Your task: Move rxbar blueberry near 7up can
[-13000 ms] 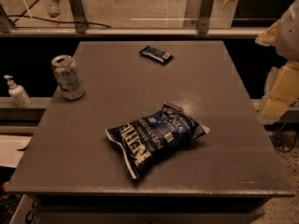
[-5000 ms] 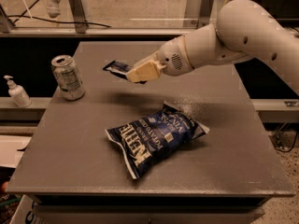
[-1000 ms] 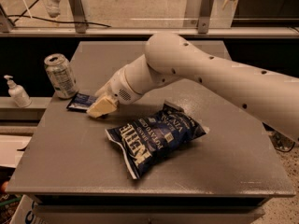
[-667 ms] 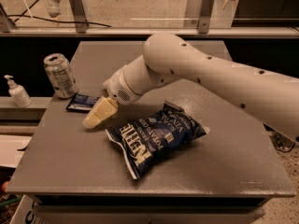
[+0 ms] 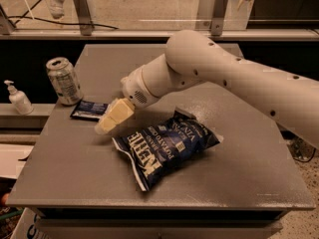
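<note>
The rxbar blueberry [image 5: 88,109] lies flat on the worktop [image 5: 224,178] just beside the 7up can [image 5: 63,81], so the placing looks done. The claw [image 5: 113,117] hangs just right of the bar, holding nothing; it is wide open. A clean finish means lifting straight up, brushing neither the bar nor the nearby chip bag [image 5: 167,143].

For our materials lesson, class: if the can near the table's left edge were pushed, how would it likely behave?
The can stands upright, taller than wide, so a high push would probably tip it; lying down, its round side would likely roll. It looks like thin metal, so probably light. The pincer hangs beside the bar, apart from the can.
</note>
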{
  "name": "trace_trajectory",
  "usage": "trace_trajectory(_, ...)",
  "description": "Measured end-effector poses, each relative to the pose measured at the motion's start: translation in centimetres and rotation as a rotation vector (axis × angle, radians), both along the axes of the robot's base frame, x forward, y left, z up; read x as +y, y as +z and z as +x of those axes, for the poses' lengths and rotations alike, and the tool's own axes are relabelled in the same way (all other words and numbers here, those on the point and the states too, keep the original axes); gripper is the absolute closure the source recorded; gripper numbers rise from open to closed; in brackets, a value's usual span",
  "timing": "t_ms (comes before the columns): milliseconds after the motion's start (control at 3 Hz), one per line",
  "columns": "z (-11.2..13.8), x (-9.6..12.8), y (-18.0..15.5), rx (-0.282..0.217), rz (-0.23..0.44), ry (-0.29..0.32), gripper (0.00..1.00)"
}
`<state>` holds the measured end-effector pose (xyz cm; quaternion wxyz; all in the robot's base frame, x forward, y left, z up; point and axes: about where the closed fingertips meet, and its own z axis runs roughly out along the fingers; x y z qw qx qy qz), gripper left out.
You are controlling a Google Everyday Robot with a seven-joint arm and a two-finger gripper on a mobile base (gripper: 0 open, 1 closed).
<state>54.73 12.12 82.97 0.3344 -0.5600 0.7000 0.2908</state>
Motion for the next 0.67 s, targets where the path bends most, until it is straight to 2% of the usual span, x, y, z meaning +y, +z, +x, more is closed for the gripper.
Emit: trace_trajectory(667, 1.4, -5.4, 5.0, -0.057, 0.087, -0.079, 0.00)
